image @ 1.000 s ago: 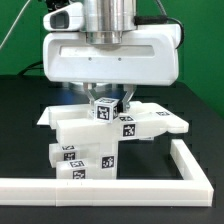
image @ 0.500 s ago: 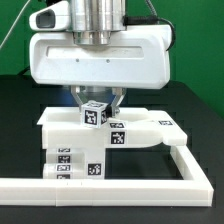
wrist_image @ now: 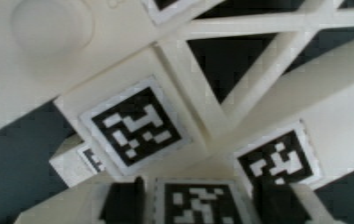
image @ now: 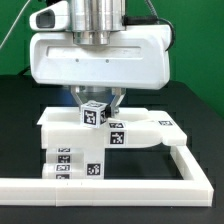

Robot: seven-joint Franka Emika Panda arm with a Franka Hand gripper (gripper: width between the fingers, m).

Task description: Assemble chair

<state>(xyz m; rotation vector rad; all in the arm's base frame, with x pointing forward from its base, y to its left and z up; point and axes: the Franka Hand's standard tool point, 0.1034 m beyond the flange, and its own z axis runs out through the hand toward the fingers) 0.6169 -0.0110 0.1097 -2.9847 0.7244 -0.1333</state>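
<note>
**Arm and chair shift together, then hold steady**

Over the last second the arm's broad white head and the chair [image: 100, 140] have moved toward the exterior view's left and turned a little, as one; in the latest half second nothing changes. That joint motion suggests the pincer [image: 93, 103] has the piece in hand and is repositioning it, probably to seat a part or brace it against the long white L-shaped rail [image: 150, 183] in front.

The arm hangs straight down over the black bench [image: 200, 110], its wide head above the assembly, whose top is mostly in view. The chair sits on the bench just behind the rail, its flat slab stretching toward the exterior view's right, tagged blocks stacked below.

The pincer's fingers descend either side of a small tagged post [image: 93, 113] on top of the chair, partly closed around it. The wrist view shows X-brace struts [wrist_image: 245, 70] and tags up close, with the dark fingers either side of the tagged post at the bottom.
</note>
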